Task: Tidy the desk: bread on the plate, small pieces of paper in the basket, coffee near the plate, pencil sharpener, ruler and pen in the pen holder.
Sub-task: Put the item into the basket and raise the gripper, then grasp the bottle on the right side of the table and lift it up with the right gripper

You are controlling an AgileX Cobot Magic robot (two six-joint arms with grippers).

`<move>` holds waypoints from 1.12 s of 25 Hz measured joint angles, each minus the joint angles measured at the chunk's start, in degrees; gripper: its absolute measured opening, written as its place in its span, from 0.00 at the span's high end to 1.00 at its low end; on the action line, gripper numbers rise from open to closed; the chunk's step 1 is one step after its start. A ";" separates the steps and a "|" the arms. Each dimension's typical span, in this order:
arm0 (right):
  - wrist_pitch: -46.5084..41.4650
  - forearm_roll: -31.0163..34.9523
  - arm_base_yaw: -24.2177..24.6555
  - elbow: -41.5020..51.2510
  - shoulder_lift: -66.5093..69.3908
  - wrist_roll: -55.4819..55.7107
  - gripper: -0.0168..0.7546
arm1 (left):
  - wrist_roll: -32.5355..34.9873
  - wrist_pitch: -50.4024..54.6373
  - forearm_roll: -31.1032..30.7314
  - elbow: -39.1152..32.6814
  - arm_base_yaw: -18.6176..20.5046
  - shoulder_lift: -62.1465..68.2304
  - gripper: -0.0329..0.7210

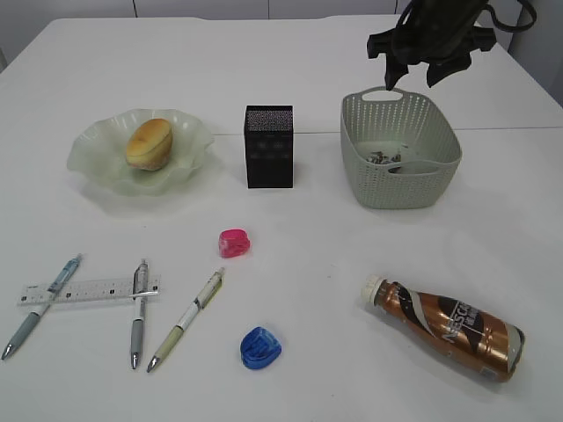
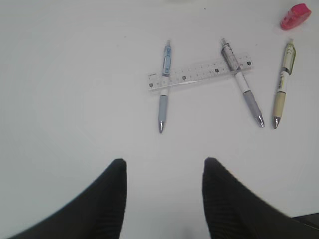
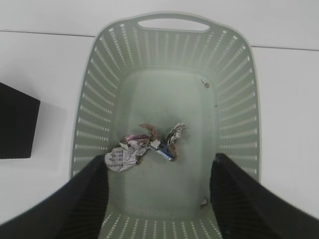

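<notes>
The bread lies on the pale green plate. Crumpled paper pieces lie in the green basket, seen also in the right wrist view. My right gripper is open and empty above the basket; it shows in the exterior view. The coffee bottle lies on its side at front right. Three pens and a ruler lie at front left, beside a pink sharpener and a blue sharpener. The black pen holder stands mid-table. My left gripper is open and empty, near the pens.
The left wrist view shows the ruler across two pens, a third pen and the pink sharpener at top right. The pen holder's corner sits left of the basket.
</notes>
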State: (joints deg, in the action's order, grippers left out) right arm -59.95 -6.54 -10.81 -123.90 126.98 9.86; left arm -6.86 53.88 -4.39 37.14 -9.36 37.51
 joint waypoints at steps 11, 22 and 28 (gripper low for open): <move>-7.95 -0.12 0.00 0.00 0.00 0.11 0.30 | 0.00 0.04 -0.12 0.00 0.00 0.00 0.48; -10.84 5.72 0.00 0.00 0.00 0.11 0.30 | 0.00 0.13 -0.12 0.00 0.00 0.00 0.48; -10.95 5.97 0.00 0.00 -0.11 0.11 0.30 | 0.00 0.32 -0.24 0.00 0.00 0.00 0.48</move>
State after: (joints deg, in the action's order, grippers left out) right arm -70.90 -0.57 -10.81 -123.90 126.87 9.97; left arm -6.86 54.20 -4.62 37.14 -9.36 37.51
